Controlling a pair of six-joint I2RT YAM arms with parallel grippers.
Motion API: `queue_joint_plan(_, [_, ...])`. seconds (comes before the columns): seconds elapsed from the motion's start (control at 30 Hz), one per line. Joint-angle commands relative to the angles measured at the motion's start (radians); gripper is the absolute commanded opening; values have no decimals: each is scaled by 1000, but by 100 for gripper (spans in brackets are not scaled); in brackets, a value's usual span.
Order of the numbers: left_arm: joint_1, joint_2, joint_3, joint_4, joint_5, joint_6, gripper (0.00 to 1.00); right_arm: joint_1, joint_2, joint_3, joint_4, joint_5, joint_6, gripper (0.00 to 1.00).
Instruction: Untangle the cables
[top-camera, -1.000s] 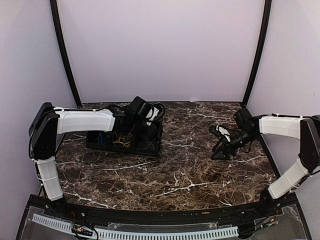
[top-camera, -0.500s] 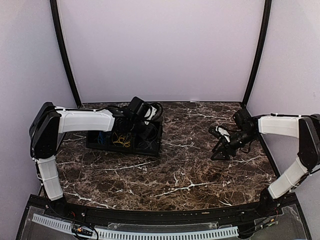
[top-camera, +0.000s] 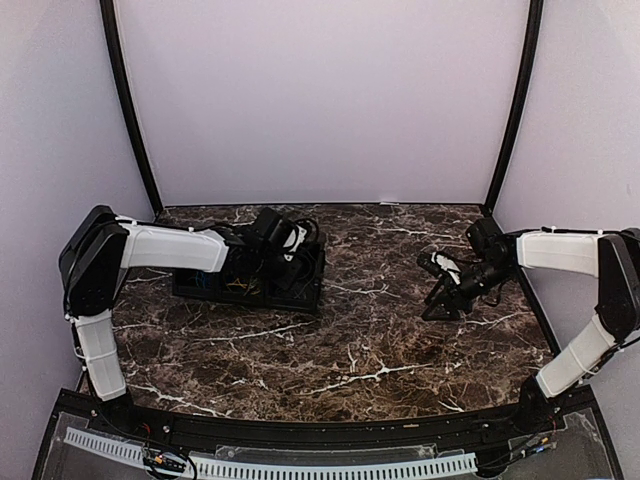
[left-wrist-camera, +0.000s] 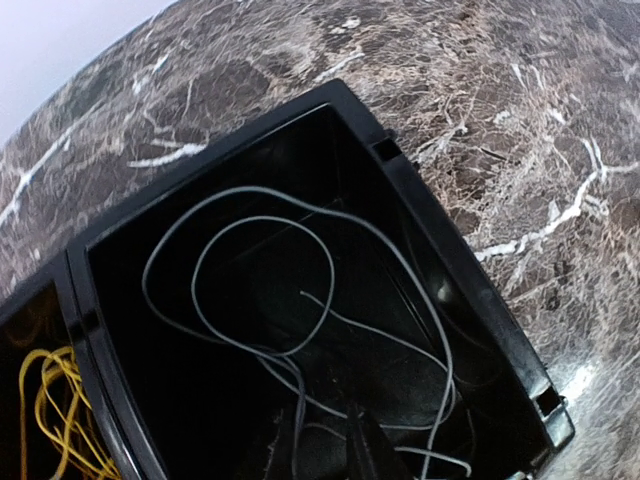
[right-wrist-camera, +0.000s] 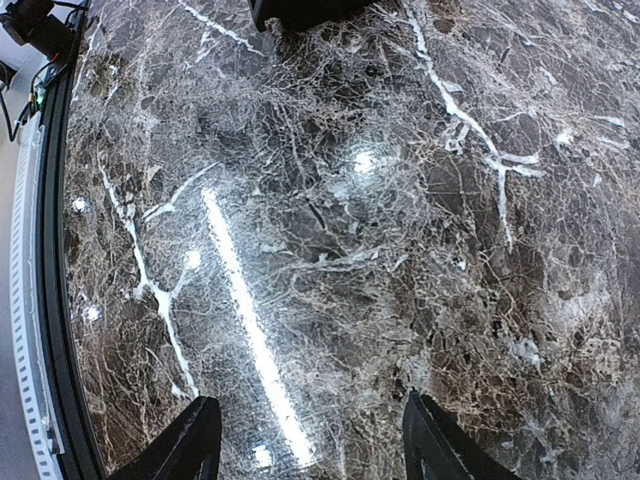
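A black divided tray (top-camera: 303, 303) sits at the table's left. In the left wrist view its end compartment (left-wrist-camera: 452, 262) holds the black cable (left-wrist-camera: 262, 218), lying in loose grey-looking loops on the floor. The yellow cable (left-wrist-camera: 48, 408) lies in the neighbouring compartment. The blue cable is hidden. My left gripper (top-camera: 283, 268) reaches down into the end compartment. Its dark fingers (left-wrist-camera: 357, 447) stand slightly apart, with a strand running between them. My right gripper (top-camera: 433, 290) hovers open over bare marble at the right, nothing between its fingers (right-wrist-camera: 193, 440).
The marble table (top-camera: 350, 350) stretches between the tray and the right arm. A black frame rail (right-wrist-camera: 50, 300) runs along the near edge. Purple walls close off the back and both sides.
My left arm has sunk lower into the tray's end compartment and its jaws have parted a little. The right arm has stayed put.
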Motion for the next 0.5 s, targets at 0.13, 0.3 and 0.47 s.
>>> queue_joint_plan(0.13, [-2,-153,-39,-18,6,-50,32,9,-34,28,8,10,14,64])
queue_joint_plan(0.3, [-2,-235,-38,-36,19,-60,44,9,-73,52,1,31,31,65])
queue_joint_plan(0.47, [-3,-318,-9,-147,-25,-60,59,9,-158,102,32,126,93,67])
